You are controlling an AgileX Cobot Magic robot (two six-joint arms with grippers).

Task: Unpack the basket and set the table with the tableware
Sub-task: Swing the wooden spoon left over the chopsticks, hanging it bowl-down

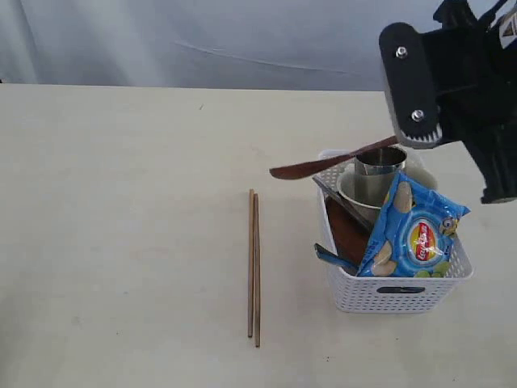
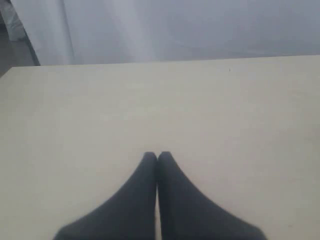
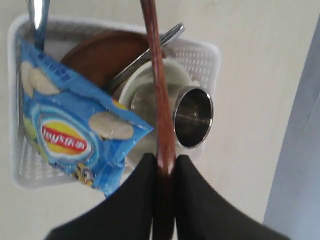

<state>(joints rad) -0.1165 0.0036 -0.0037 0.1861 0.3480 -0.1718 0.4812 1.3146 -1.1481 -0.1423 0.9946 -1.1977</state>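
Note:
My right gripper [image 3: 165, 162] is shut on the handle of the dark reddish wooden spoon [image 1: 323, 164] and holds it in the air above the white basket [image 1: 400, 297]; the spoon's bowl end points left past the rim. The spoon [image 3: 159, 85] runs across the basket [image 3: 205, 55] in the right wrist view. In the basket stand the steel cup [image 1: 380, 159], the white bowl [image 1: 355, 194] and the brown plate [image 1: 349, 232], with steel cutlery [image 3: 150, 50] leaning inside. Two chopsticks [image 1: 254, 267] lie side by side on the table [image 1: 121, 202] left of the basket. My left gripper [image 2: 157, 156] is shut and empty over bare table.
A blue crisp packet [image 1: 412, 230] lies tilted across the front of the basket, covering part of the bowl and plate. A pale curtain [image 1: 202, 40] hangs behind the table's far edge. The right arm's black housing [image 1: 452, 73] hangs over the basket's back right.

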